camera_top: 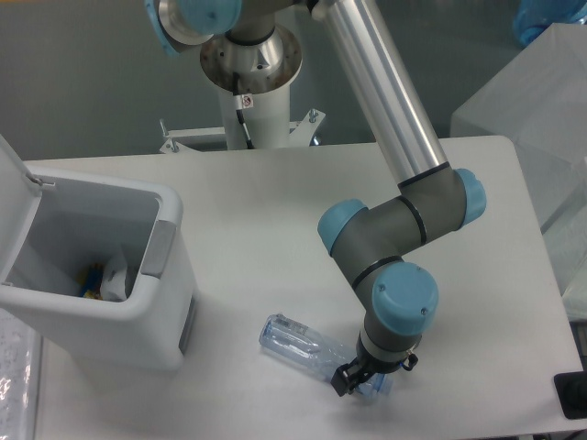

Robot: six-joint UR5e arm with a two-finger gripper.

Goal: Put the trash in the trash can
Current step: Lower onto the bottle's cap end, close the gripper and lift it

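Observation:
A clear crushed bottle [298, 342] with a bluish tint lies on the white table near its front edge. My gripper [367, 378] is down over the bottle's right end, pointing straight down. One dark fingertip [341, 385] shows at the bottle's near side, and the wrist hides most of the jaws. The fingers look spread around the bottle, not closed on it. The trash can [170, 213], a white bin with a grey front panel, stands at the left with its lid up. A crumpled white wad [116, 275] lies inside it.
The arm's base [249, 55] stands at the back centre, and the long silver link slants down across the table. A pale draped object [532, 101] sits at the right. A small black item [573, 394] lies at the lower right edge.

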